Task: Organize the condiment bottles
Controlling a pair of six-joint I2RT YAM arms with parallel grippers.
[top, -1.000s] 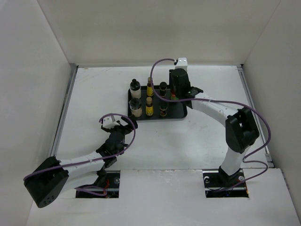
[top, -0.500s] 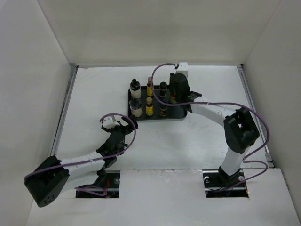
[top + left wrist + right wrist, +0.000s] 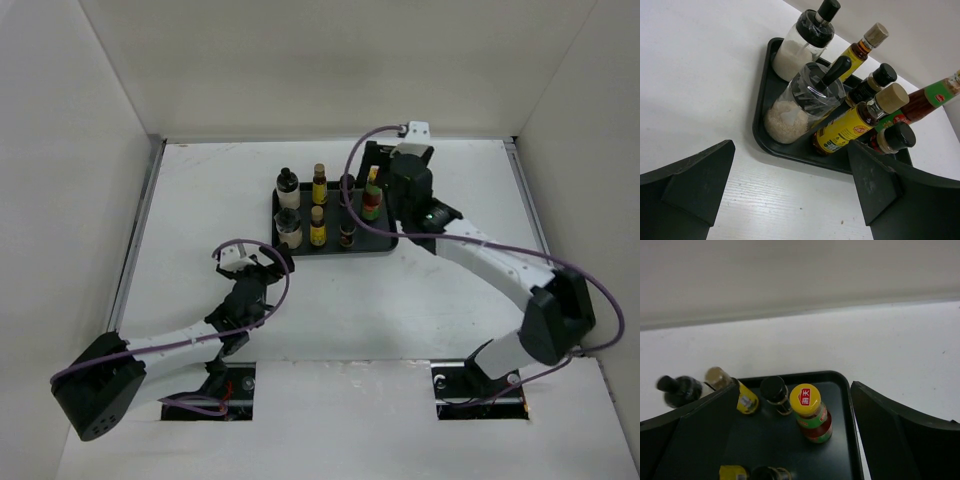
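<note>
Seven condiment bottles stand in the black tray (image 3: 378, 237). On its left are two white ones with black caps (image 3: 287, 184) (image 3: 289, 227). Two slim yellow-labelled ones (image 3: 319, 186) (image 3: 317, 228) fill the middle, with two short dark ones (image 3: 347, 235) beside them. The red-green bottle (image 3: 372, 197) with a yellow cap (image 3: 805, 398) stands free at the back right. My right gripper (image 3: 794, 387) hangs open above it, a finger on each side, touching nothing. My left gripper (image 3: 791, 150) is open just before the tray's near rim (image 3: 762, 102), facing the white bottle (image 3: 800, 102).
White walls enclose the table on three sides. A purple cable (image 3: 352, 165) from the right wrist loops over the back dark bottle. Bare white tabletop (image 3: 440, 290) lies right of the tray and in front of it.
The right gripper has opened and let go of the red-green bottle, which now stands in the tray. That arm has lifted. The left arm has not moved.
</note>
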